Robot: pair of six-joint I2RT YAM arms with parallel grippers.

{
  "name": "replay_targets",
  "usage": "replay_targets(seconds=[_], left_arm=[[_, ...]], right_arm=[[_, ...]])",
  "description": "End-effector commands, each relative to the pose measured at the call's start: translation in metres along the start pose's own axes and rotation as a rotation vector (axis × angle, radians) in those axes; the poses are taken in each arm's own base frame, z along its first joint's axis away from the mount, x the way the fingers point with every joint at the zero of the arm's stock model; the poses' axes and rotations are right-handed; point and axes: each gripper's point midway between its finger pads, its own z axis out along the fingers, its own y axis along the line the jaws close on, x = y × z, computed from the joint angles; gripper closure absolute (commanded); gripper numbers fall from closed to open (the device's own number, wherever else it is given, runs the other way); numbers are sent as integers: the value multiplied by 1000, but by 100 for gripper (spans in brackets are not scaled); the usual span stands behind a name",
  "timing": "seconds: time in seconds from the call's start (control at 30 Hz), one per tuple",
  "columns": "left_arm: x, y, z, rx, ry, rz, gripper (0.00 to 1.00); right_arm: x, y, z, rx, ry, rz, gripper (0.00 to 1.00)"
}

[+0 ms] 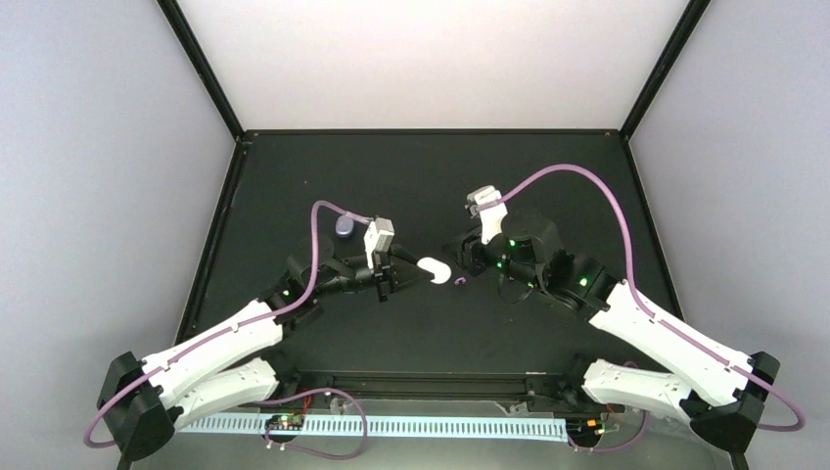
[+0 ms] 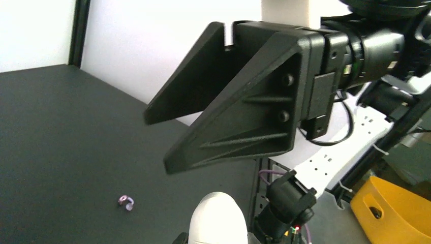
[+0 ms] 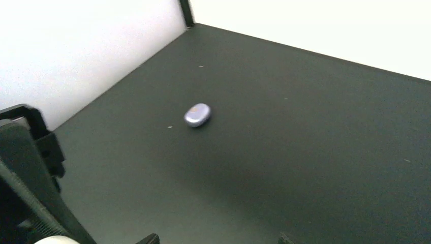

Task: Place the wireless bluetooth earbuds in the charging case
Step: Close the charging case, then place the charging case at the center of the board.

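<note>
Holding white case (image 1: 436, 269) steady, probably for loading
left gripper (image 1: 414, 266) clenches it; right gripper (image 2: 157, 144) spread, empty; purple earbud (image 2: 126, 202) just right

A black table (image 1: 431, 176) carries a purple oval case (image 1: 345, 227). A tiny purple earbud (image 1: 460, 282) lies well apart from that case, rightward and nearer the table's front edge.
</note>
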Motion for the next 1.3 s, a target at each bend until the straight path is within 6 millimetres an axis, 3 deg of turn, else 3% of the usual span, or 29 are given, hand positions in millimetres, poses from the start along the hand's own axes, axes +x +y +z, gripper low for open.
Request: replay_targets(seconds=[0.0,0.27,0.6,0.7,0.77,0.83,0.97,1.1,1.27], left_arm=[[-16,-26,-11,99,-46,101,99],[-23,-24,-10,81,-73,105,98],[-42,-26,-8,80,-131,86,98],[-46,-27,-9,78,-148,95,98],[-44,-20,-8,46,-141,102,98],[-35,-2,-5,-31,-123,91,99],[-20,65,-4,-240,-93,-70,98],[-18,136,-3,-390,-92,-250,98],[-8,209,26,-475,7,-365,98]], right_arm=[[-7,39,-7,-226,-19,-33,41],[7,59,-19,-338,27,-68,43],[27,78,-15,-360,92,-119,45],[22,67,-15,-297,70,-105,43],[9,46,-19,-177,15,-70,39],[-6,19,-26,-55,-49,-18,34],[-12,-19,-34,31,-105,108,31],[24,-43,-19,106,-42,167,30],[67,-56,-12,147,33,195,30]])
